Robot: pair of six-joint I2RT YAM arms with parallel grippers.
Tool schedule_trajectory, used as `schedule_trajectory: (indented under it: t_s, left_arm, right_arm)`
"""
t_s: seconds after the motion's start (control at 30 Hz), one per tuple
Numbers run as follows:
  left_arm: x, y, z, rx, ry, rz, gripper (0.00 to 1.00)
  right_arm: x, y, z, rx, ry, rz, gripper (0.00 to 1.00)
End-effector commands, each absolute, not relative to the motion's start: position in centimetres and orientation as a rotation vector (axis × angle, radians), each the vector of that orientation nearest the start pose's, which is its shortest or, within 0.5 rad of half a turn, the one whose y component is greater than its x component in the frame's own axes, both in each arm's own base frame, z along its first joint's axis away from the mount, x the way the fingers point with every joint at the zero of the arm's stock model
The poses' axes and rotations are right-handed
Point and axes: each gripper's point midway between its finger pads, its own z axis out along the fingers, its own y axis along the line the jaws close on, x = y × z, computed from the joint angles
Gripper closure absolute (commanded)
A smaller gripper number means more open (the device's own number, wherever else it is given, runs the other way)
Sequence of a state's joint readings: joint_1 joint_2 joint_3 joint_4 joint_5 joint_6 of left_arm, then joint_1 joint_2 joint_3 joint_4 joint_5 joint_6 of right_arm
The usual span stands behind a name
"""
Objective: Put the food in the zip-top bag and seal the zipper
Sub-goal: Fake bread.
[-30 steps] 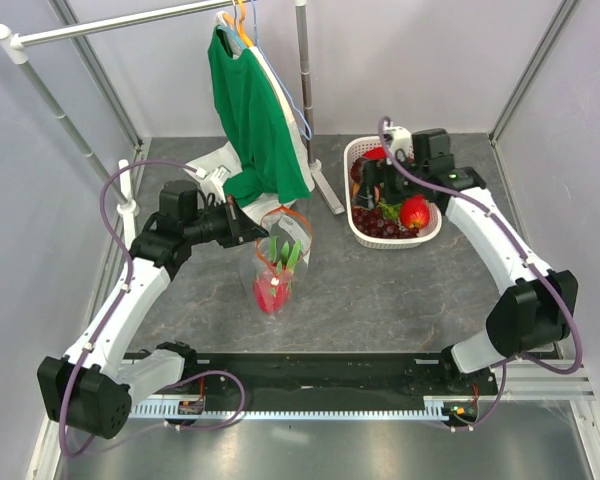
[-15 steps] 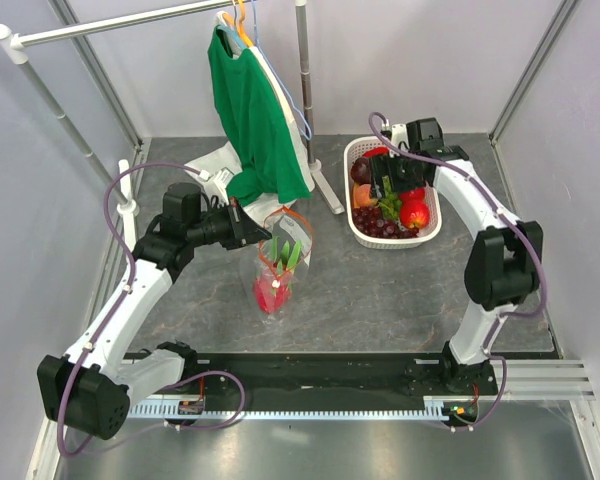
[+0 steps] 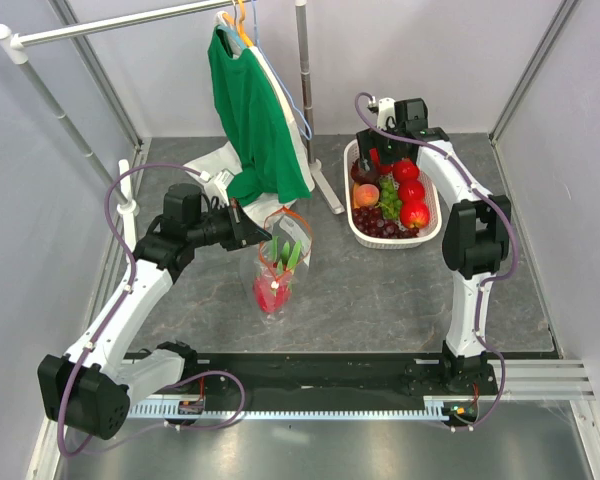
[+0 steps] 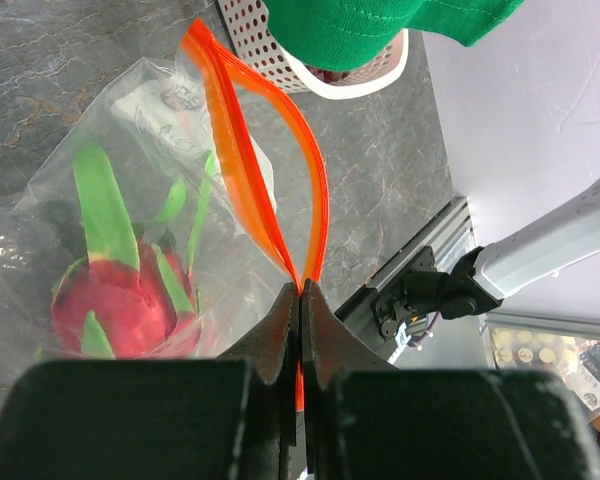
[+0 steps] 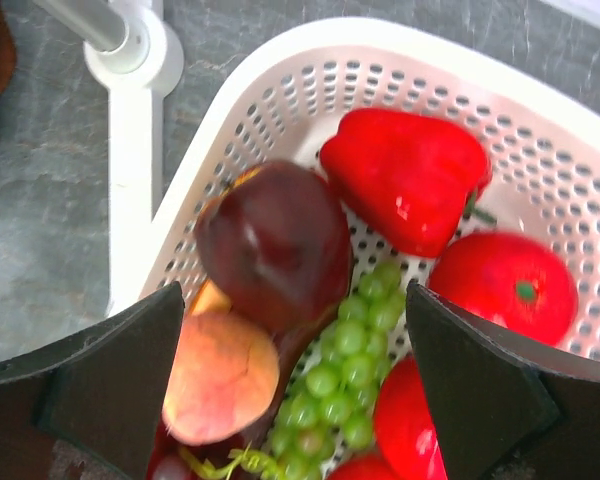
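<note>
I see the bag (image 3: 280, 255) mid-table with the dragon fruit (image 3: 271, 293) in it, my left gripper (image 3: 265, 235) at its left edge. The basket (image 3: 427, 233) sits behind and right, grapes (image 5: 335, 385) inside, my right gripper (image 5: 293, 300) over it.

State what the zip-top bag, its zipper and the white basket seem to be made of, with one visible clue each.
Zip-top bag: thin clear plastic film, glossy; it wrinkles and the dragon fruit shows through.
Zipper: orange-red flexible plastic, likely; it bows in smooth curves.
White basket: probably rigid moulded plastic, semi-matte, with regular holes.
</note>
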State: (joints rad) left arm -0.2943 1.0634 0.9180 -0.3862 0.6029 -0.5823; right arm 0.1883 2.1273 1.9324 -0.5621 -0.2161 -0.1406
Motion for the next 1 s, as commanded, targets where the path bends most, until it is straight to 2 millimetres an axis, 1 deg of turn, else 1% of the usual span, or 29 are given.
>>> schedule_trajectory:
  t_s: [0.0, 0.03, 0.17, 0.3, 0.33, 0.47, 0.57, 0.6, 0.63, 0.67, 0.7, 0.73, 0.77, 0.8, 0.87, 0.9, 0.97]
  left_arm:
    - [25.8, -20.3, 23.6, 0.105, 2.184, -1.139, 0.98]
    - [25.8, -20.3, 23.5, 0.103, 2.186, -1.141, 0.98]
    - [25.7, -20.4, 23.6, 0.114, 2.186, -1.148, 0.98]
    - [25.7, -20.4, 23.4, 0.117, 2.194, -1.144, 0.98]
    - [25.7, -20.4, 23.3, 0.117, 2.198, -1.143, 0.98]
    - [25.7, -20.4, 23.1, 0.117, 2.205, -1.145, 0.98]
    - [25.7, -20.4, 23.1, 0.119, 2.206, -1.144, 0.98]
    - [25.7, -20.4, 23.2, 0.120, 2.203, -1.142, 0.98]
    - [25.7, -20.4, 23.1, 0.122, 2.204, -1.143, 0.98]
    - [25.7, -20.4, 23.0, 0.120, 2.207, -1.143, 0.98]
    - [25.7, -20.4, 23.1, 0.121, 2.207, -1.143, 0.98]
    - [25.7, -20.4, 23.0, 0.121, 2.209, -1.143, 0.98]
    - [25.7, -20.4, 23.0, 0.119, 2.209, -1.143, 0.98]
    - [25.7, -20.4, 23.0, 0.117, 2.208, -1.143, 0.98]
    - [25.5, -20.4, 23.1, 0.115, 2.206, -1.149, 0.98]
    - [25.5, -20.4, 23.2, 0.114, 2.205, -1.149, 0.98]
    - [25.4, -20.4, 23.3, 0.115, 2.202, -1.152, 0.98]
  right_arm:
    - [56.9, 14.9, 15.5, -0.576, 2.179, 0.256, 0.02]
    - [57.0, 15.2, 14.8, -0.595, 2.185, 0.263, 0.02]
    - [56.6, 16.2, 13.0, -0.680, 2.192, 0.260, 0.02]
    - [56.8, 16.1, 11.3, -0.696, 2.211, 0.236, 0.02]
    - [56.8, 15.9, 10.5, -0.700, 2.225, 0.230, 0.02]
    - [57.0, 15.7, 9.5, -0.708, 2.231, 0.218, 0.02]
    - [56.9, 15.4, 9.3, -0.712, 2.234, 0.196, 0.08]
    - [56.8, 15.3, 9.6, -0.712, 2.231, 0.191, 0.12]
    - [56.8, 14.9, 9.9, -0.700, 2.230, 0.187, 0.19]
    - [56.8, 14.7, 10.3, -0.688, 2.228, 0.184, 0.23]
    - [57.0, 14.1, 11.6, -0.662, 2.211, 0.176, 0.25]
    - [57.0, 13.7, 12.4, -0.621, 2.213, 0.180, 0.29]
    - [56.8, 13.7, 13.2, -0.610, 2.206, 0.198, 0.30]
    - [56.7, 13.1, 15.3, -0.587, 2.175, 0.202, 0.31]
    - [55.9, 12.9, 17.3, -0.559, 2.159, 0.245, 0.34]
    - [55.0, 13.1, 19.4, -0.562, 2.127, 0.289, 0.35]
    - [53.7, 13.2, 21.3, -0.557, 2.106, 0.334, 0.37]
